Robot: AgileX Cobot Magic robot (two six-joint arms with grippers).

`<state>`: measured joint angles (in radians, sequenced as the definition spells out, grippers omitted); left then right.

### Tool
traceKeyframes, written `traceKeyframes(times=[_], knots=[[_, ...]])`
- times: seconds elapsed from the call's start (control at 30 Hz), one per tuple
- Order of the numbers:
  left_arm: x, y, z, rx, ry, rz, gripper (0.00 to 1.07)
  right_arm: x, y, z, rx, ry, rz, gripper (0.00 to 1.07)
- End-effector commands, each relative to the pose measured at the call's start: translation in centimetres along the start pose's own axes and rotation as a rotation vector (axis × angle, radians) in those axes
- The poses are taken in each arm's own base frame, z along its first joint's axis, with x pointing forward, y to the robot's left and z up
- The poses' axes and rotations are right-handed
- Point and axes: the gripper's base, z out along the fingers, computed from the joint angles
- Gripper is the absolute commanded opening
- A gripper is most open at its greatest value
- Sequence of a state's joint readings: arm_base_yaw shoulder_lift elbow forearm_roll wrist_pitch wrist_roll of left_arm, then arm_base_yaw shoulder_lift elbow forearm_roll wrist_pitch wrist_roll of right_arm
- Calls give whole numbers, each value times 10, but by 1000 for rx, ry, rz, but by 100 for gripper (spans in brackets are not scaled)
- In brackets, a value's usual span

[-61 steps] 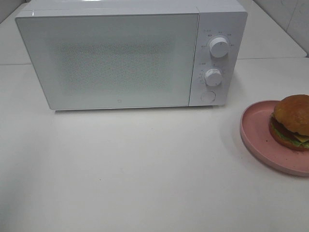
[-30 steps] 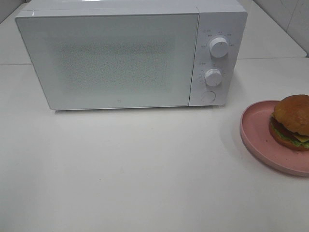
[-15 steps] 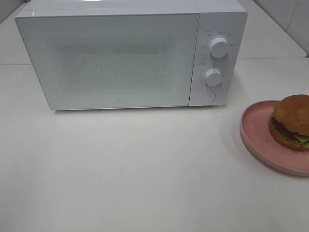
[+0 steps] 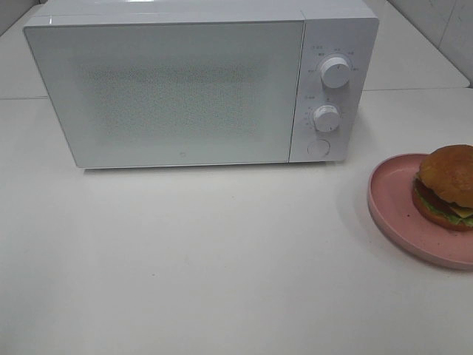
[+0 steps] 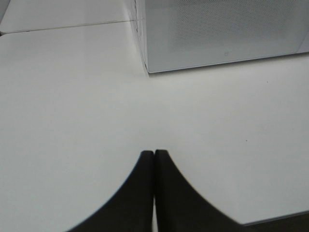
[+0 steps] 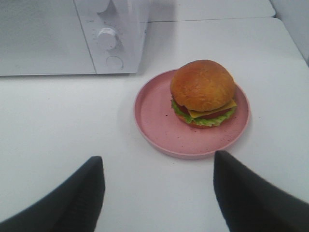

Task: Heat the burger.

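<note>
The burger (image 4: 446,186) (image 6: 203,92), with a brown bun, lettuce and cheese, sits on a round pink plate (image 4: 395,211) (image 6: 157,113) at the table's right edge. A white microwave (image 4: 192,81) (image 6: 58,38) stands at the back with its door closed. My right gripper (image 6: 158,181) is open above the table, a short way back from the plate, its dark fingers (image 6: 79,195) spread wide with nothing between them. My left gripper (image 5: 154,155) is shut and empty, over bare table near the microwave's (image 5: 217,34) left front corner. Neither gripper shows in the exterior high view.
The microwave carries two round knobs (image 4: 335,72) and a round button (image 4: 318,147) on its right panel. White table (image 4: 207,259) stretches in front of it. A tiled wall (image 4: 443,29) rises at the back right.
</note>
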<state>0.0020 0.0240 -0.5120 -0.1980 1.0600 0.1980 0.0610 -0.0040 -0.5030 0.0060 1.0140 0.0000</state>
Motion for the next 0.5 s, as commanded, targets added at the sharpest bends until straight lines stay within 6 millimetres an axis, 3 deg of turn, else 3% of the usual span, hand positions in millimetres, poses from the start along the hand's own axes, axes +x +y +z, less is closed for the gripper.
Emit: traceKeyframes(times=[0.03, 0.5], knots=[[3, -2, -6, -28, -60, -5, 0, 1, 0, -3, 35, -37, 22, 61], [4, -2, -6, -43, -63, -3, 0, 1, 0, -3, 34, -36, 21, 61]])
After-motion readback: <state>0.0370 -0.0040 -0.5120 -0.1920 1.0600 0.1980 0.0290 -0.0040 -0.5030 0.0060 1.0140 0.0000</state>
